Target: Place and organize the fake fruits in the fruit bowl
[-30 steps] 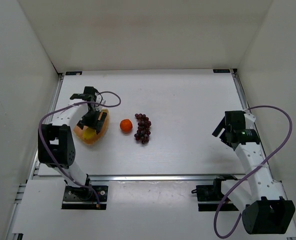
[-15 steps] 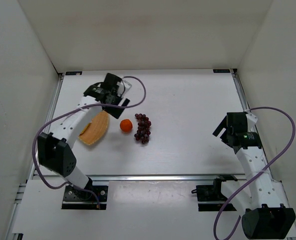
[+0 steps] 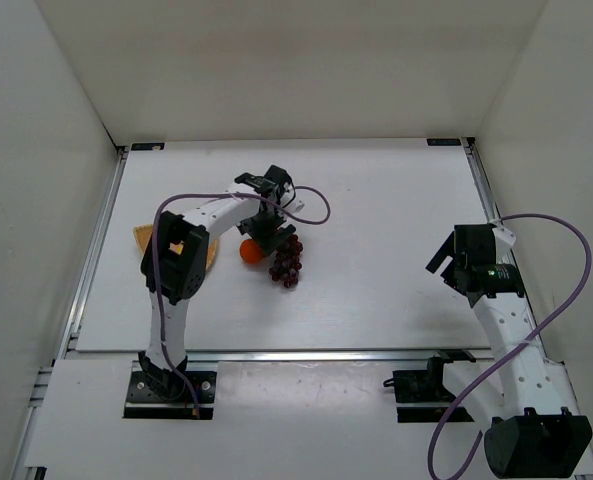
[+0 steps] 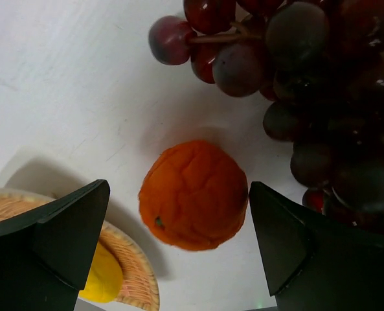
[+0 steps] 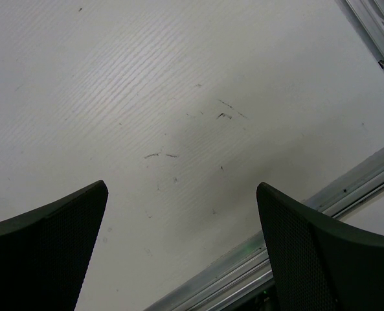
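orange (image 4: 193, 194) on tabletop (image 3: 376, 200) | grapes (image 4: 308, 97) just beside orange, on its right | lemon (image 4: 104, 282) in wicker basket (image 4: 136, 269) just left of orange | left pincer (image 4: 179, 188) above orange, spread wide, holding nothing | right pincer (image 5: 182, 188) well right of orange, spread wide, holding nothing

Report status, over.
Both open: left tool above orange, right tool over table. Only lemon in basket; orange, grapes outside. Watch grapes beside orange.
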`<control>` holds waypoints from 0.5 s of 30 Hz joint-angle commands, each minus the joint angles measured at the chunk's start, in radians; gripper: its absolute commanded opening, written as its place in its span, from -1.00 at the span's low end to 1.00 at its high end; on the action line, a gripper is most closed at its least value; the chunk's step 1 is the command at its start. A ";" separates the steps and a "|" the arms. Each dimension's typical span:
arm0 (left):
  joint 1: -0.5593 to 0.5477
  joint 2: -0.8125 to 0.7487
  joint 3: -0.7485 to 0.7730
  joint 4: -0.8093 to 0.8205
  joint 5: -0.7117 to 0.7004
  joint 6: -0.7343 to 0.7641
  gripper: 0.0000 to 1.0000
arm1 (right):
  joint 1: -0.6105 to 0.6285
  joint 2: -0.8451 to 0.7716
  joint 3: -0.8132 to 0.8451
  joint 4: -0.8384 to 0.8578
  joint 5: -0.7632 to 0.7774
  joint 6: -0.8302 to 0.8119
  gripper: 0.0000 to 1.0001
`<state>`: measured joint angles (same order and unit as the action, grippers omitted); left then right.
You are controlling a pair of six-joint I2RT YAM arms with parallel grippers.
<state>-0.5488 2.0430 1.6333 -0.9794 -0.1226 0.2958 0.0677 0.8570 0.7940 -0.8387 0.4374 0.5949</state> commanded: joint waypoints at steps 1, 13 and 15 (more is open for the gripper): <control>0.003 0.011 0.033 -0.008 0.012 -0.021 1.00 | 0.004 -0.012 0.021 -0.007 0.006 -0.007 1.00; 0.023 -0.161 -0.044 -0.064 0.130 0.003 -0.58 | 0.014 0.031 0.030 0.024 -0.032 0.003 1.00; 0.049 -0.187 -0.001 -0.106 0.130 -0.010 -0.74 | 0.035 0.031 0.030 0.059 -0.092 0.003 1.00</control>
<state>-0.5297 1.9846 1.5856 -1.0443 -0.0387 0.2882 0.0792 0.8848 0.7944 -0.8322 0.4145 0.5953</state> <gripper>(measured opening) 0.747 0.996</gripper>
